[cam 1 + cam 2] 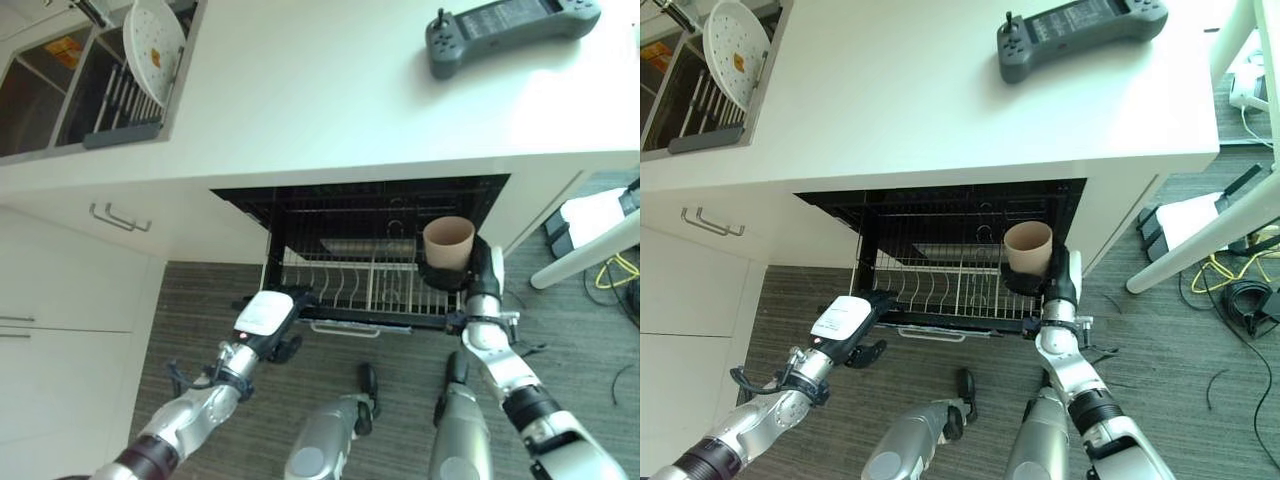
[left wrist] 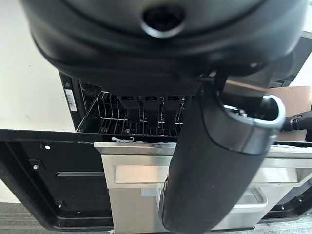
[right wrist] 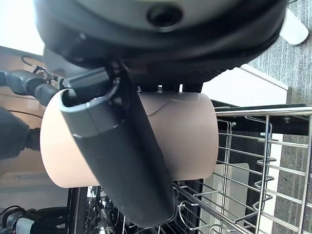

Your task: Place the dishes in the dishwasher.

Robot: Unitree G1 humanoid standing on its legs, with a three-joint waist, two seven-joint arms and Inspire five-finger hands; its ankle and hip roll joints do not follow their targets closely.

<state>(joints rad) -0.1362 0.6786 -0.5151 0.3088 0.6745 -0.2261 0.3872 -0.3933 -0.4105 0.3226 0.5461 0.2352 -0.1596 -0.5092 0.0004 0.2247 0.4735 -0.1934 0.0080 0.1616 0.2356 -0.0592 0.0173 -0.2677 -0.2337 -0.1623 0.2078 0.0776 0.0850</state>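
Cup [image 1: 449, 241] position is the governing relation: you will find the tan cup at centre right of the left eye view, held upright with its mouth facing up, directly above the right end of the pulled-out wire rack [image 1: 345, 290]. Its long axis runs vertical, so the rack lies straight below it and slightly toward the frame's left.

Right hand [image 1: 478, 272]: clasped round the cup. Confirm this in the right wrist view, where the thumb [image 3: 124, 161] crosses the cup's side wall and the rack wires show beyond it.

Left hand [image 1: 266, 318]: located at lower left of centre, just beside the rack's front left corner. Its wrist view shows the thumb extended over the dishwasher's front panel [image 2: 146, 180], but you cannot tell from these views whether the fingers are curled or straight.

Judgement: the right hand is the nearer and the only loaded one. You should expect the coming move to be a descent into the rack, probably with the cup tipped so that its mouth points down.

A white plate [image 1: 152, 40] stands in the drying rack at upper left, well apart from both hands.
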